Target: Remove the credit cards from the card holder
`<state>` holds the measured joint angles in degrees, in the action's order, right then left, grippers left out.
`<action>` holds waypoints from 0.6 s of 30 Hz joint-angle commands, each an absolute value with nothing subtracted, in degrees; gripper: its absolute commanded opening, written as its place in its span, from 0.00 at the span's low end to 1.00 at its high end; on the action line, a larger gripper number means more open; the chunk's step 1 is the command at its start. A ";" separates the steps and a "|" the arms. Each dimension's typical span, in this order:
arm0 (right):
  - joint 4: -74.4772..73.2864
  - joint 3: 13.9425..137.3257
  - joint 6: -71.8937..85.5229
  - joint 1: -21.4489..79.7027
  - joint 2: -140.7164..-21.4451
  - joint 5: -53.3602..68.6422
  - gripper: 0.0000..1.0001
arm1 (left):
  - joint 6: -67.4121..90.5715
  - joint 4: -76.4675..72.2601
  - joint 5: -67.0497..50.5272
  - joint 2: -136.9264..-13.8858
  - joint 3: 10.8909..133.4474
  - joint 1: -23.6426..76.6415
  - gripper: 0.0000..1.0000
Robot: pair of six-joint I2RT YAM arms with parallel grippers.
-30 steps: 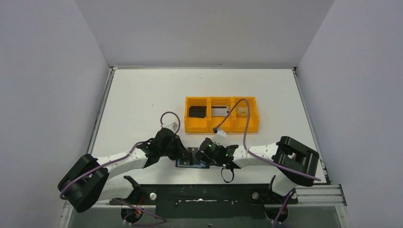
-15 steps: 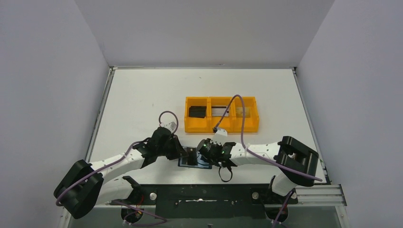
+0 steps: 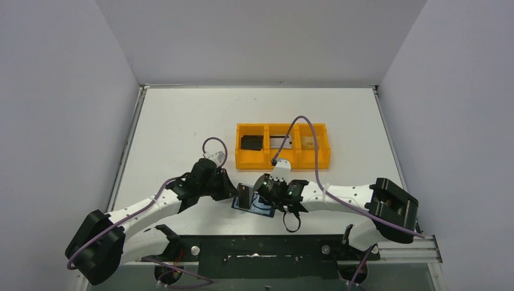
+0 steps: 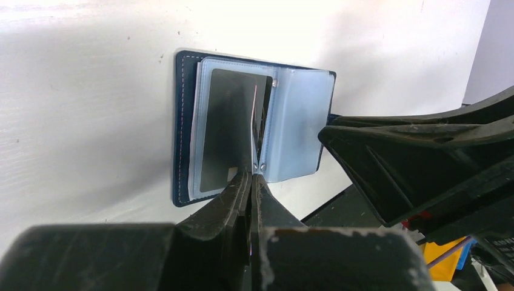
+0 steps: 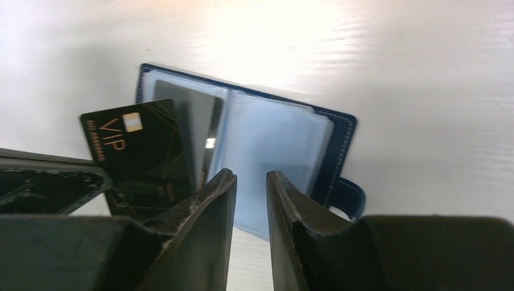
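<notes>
The card holder (image 4: 188,127) lies open on the white table, navy with blue-grey pockets, and also shows under both grippers (image 3: 263,210). My left gripper (image 4: 251,174) is shut on a black credit card, seen edge-on (image 4: 253,121). In the right wrist view that card (image 5: 136,151) reads "VIP" and tilts up over the holder's left page. A dark card (image 4: 227,130) sits in the left pocket. My right gripper (image 5: 250,176) hovers over the holder's right page (image 5: 273,151), its jaws slightly apart with nothing between them.
An orange three-compartment tray (image 3: 282,162) stands just beyond the grippers, holding a black card (image 3: 251,142), a silver one (image 3: 280,142) and a gold one (image 3: 308,142). The holder's closing tab (image 5: 347,197) sticks out on the right. The table's near edge is close in front of the holder.
The black card has risen out of the holder in my left gripper and now stands tilted above it. My right gripper's jaws have parted a little and that arm has shifted slightly.
</notes>
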<state>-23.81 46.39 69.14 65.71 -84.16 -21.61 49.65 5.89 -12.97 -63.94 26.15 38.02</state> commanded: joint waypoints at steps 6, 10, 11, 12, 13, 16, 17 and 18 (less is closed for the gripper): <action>-11.82 49.07 63.25 63.68 -88.22 -16.61 0.27 | 48.34 8.02 -12.07 -59.79 29.17 37.16 0.00; -18.33 48.56 66.18 63.19 -91.70 -17.83 0.27 | 48.19 8.88 -12.12 -59.16 29.26 36.88 0.00; -19.34 47.93 66.63 63.17 -92.34 -17.60 0.26 | 48.21 9.14 -12.12 -58.95 29.20 36.86 0.00; -20.47 47.38 66.92 63.17 -92.85 -17.60 0.26 | 48.42 9.29 -12.30 -58.59 29.12 36.80 0.00; -21.09 46.90 66.92 63.39 -92.95 -17.65 0.25 | 48.90 8.95 -12.88 -58.16 28.97 36.54 0.00; -19.92 45.96 65.33 64.01 -90.91 -17.30 0.25 | 50.32 6.49 -14.87 -57.28 28.34 35.68 0.00; -19.11 46.05 64.42 64.04 -90.02 -17.13 0.25 | 50.58 5.81 -15.12 -57.18 28.31 35.46 0.00; -18.85 46.61 63.52 63.96 -89.16 -17.31 0.26 | 50.62 5.51 -15.26 -57.14 28.42 35.20 0.00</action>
